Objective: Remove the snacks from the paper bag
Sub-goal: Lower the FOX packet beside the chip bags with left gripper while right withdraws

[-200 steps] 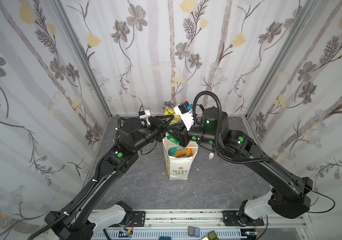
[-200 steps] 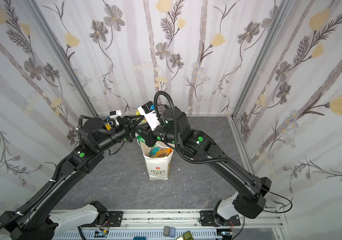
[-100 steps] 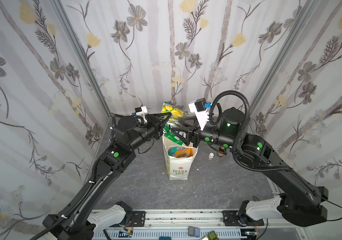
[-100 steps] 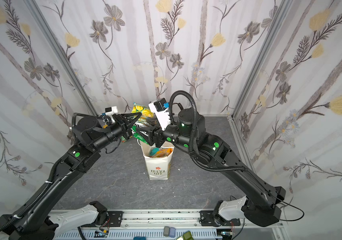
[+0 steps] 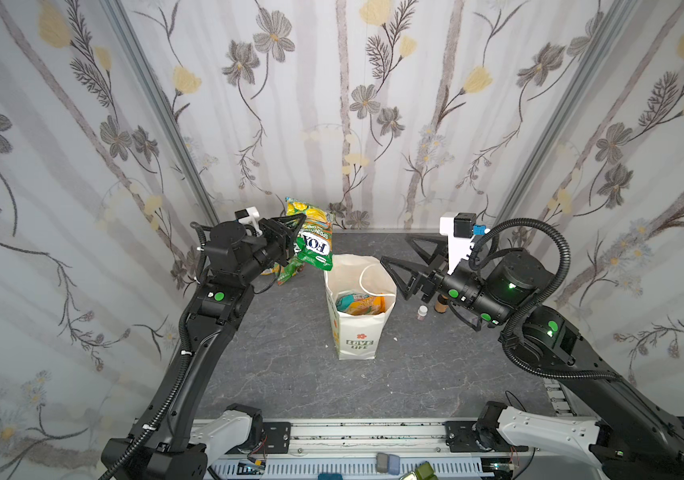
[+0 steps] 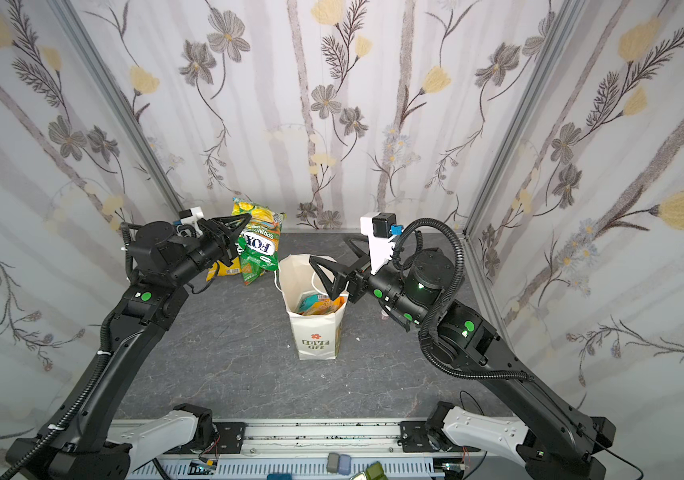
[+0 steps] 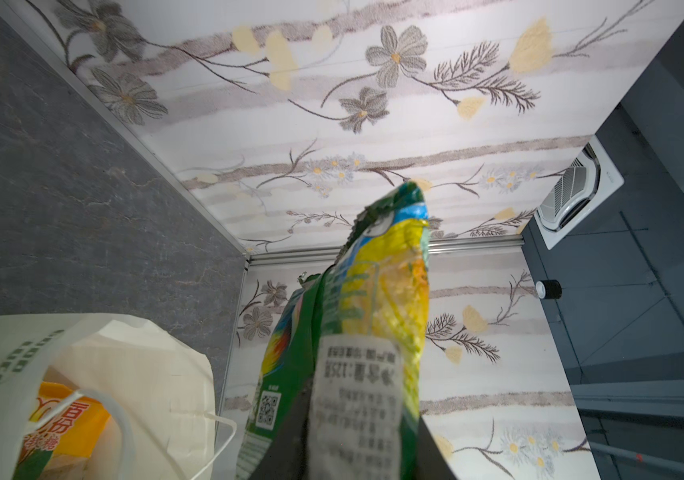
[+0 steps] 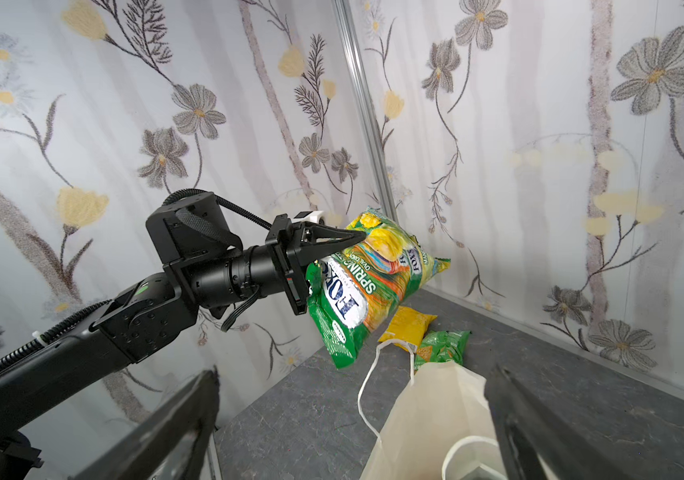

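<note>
Partly hidden behind FOXS packet [image 5: 315,243], left hand [image 5: 297,240] pinching it, right hand [image 5: 394,248] wide open, empty.

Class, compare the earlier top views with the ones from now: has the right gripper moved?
Yes. The right gripper has drawn back to the right, from over the mouth of the bag to its right edge, and its jaws now stand open.

FOXS packet [image 5: 313,245] now clear of paper bag [image 5: 356,336]; right gripper [image 5: 394,247] seemingly wider.
</note>
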Motion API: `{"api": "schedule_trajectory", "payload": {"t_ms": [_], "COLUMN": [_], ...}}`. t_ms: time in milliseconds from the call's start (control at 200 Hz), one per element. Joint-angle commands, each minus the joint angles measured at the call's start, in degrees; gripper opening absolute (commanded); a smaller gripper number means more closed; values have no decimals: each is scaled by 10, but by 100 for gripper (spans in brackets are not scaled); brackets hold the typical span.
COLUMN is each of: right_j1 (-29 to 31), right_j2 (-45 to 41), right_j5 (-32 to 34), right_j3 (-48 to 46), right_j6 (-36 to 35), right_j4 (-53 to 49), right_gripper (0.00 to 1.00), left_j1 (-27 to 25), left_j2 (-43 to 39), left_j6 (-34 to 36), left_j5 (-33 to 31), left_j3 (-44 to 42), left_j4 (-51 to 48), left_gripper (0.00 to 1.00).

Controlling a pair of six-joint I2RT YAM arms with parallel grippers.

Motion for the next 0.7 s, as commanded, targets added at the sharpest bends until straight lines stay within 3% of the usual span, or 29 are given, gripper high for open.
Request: {"api": "schedule_trajectory", "payload": {"t_ms": [0,140,370,535,700], "right_j1": [-9,-13,-18,-20,-20], "right_j2": [-12,-21,-17,-9,-1], "right_j5": [-9,-16,-23,-31,-40], "right_j3": [-24,-43,-47,-46,-44], "right_j6": [28,38,40,40,41], "right_j4": [23,17,4,-4,-9], "right_gripper": [99,99,100,99,99], "left_j1": [46,115,200,247,265], "left_j2": [9,31,39,66,119], "left_j6": [-20,-49,-9,126,320], "left_j5": [57,109,122,164,164], "left_j3": [-10,-46,-112,-118,-81], "left_j4": [71,122,130,70,-87], "left_gripper": [29,29,29,34,35]}}
